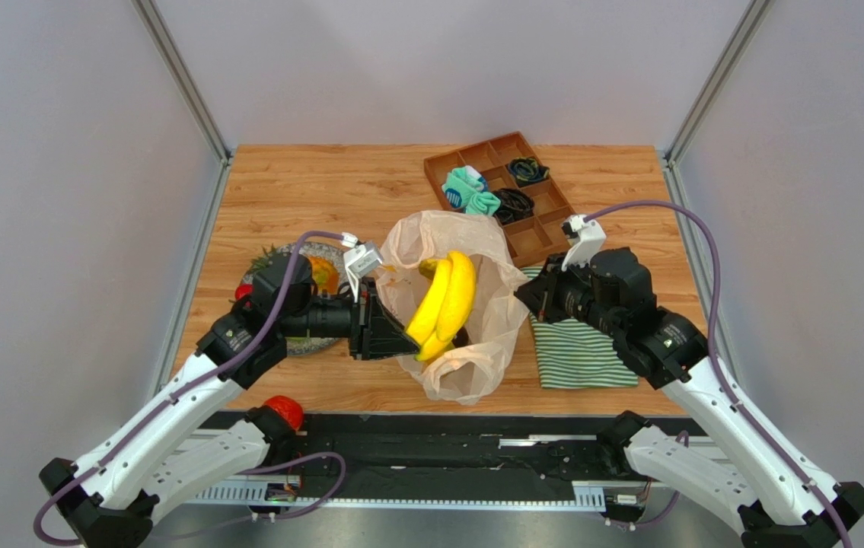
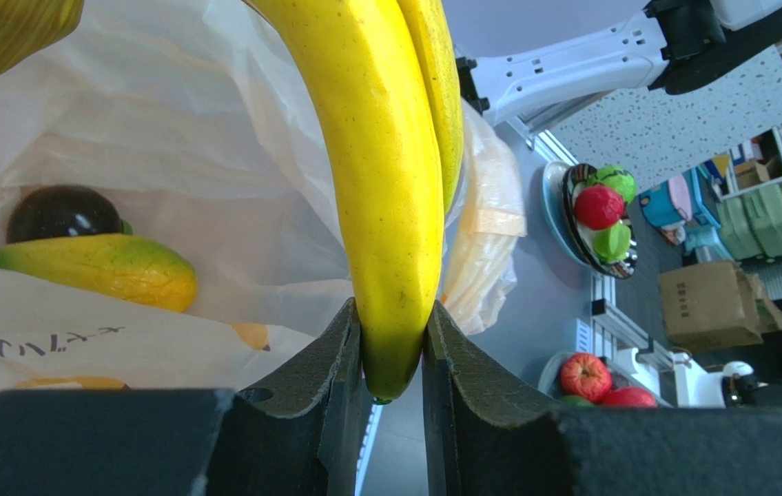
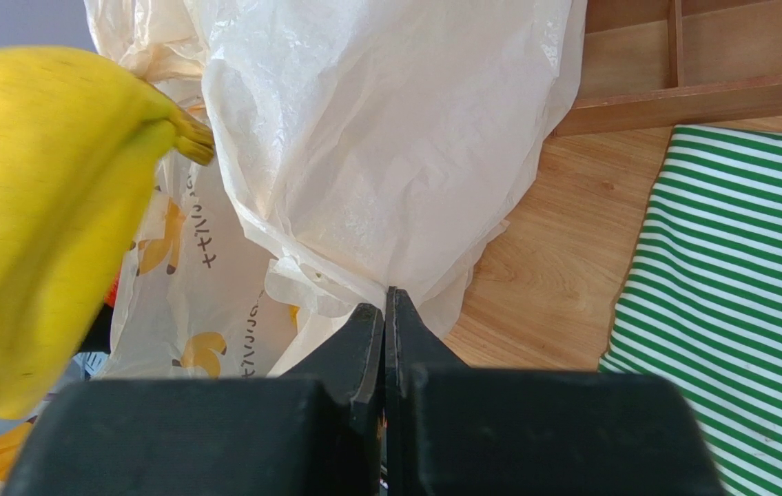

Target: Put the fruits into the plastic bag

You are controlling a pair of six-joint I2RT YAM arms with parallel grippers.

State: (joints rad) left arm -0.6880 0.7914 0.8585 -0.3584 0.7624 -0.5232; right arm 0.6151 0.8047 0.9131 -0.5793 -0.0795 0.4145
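My left gripper (image 1: 385, 325) is shut on the lower end of a yellow banana bunch (image 1: 448, 299) and holds it over the open mouth of the cream plastic bag (image 1: 482, 343). In the left wrist view the fingers (image 2: 328, 362) squeeze the banana tip (image 2: 390, 227). A dark round fruit (image 2: 62, 214) and a yellow-orange fruit (image 2: 105, 269) lie inside the bag (image 2: 188, 134). My right gripper (image 1: 525, 299) is shut on the bag's right edge (image 3: 384, 155), pinching the film at its tips (image 3: 385, 305). The banana (image 3: 43, 207) shows at the left of the right wrist view.
The orange pineapple (image 1: 324, 274) lies on a grey plate under my left arm, with a red fruit (image 1: 244, 292) beside it. Another red fruit (image 1: 283, 411) sits at the near edge. A green-and-white striped cloth (image 1: 579, 354) lies under my right arm. A wooden compartment tray (image 1: 533, 234) holds teal (image 1: 471, 192) and black bundles.
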